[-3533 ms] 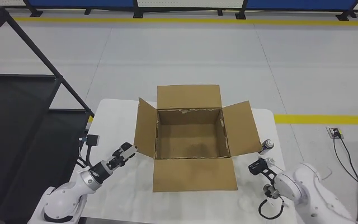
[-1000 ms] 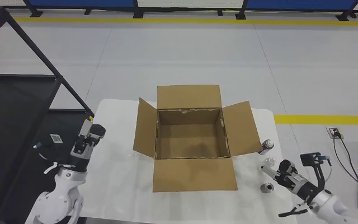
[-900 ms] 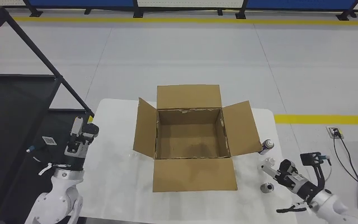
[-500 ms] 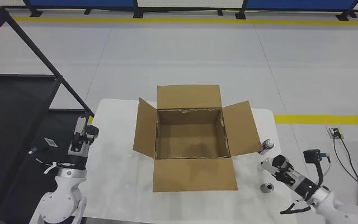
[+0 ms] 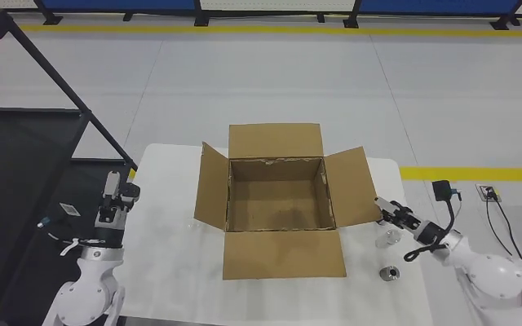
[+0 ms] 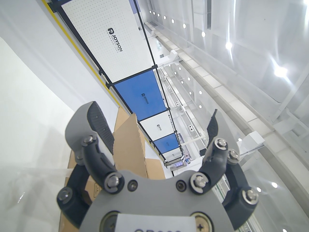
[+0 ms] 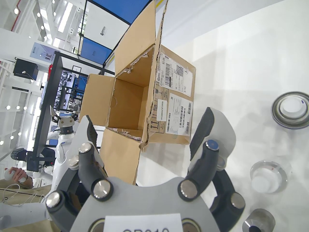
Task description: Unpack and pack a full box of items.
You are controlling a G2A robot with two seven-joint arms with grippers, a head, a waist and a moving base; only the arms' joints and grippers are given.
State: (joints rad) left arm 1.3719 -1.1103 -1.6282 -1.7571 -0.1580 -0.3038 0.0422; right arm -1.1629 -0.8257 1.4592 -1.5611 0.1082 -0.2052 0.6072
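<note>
The cardboard box [image 5: 280,204] stood open on the tabletop [image 5: 171,244], flaps splayed; a clear jar [image 5: 388,239] and metal can [image 5: 386,273] sat right of it.

Overhead looks down — both wrist views share the box [image 5: 281,254].

We find three white labels [image 7: 178,115] on the box [image 7: 125,105] side wall, with barcodes, a square code and print too fine for us to read. The wall panels [image 6: 115,40], white and blue, each carry a logo and a word. Stickers [image 7: 143,223] on the left gripper [image 6: 153,112] and right gripper [image 7: 147,123] bases are cut off.
</note>
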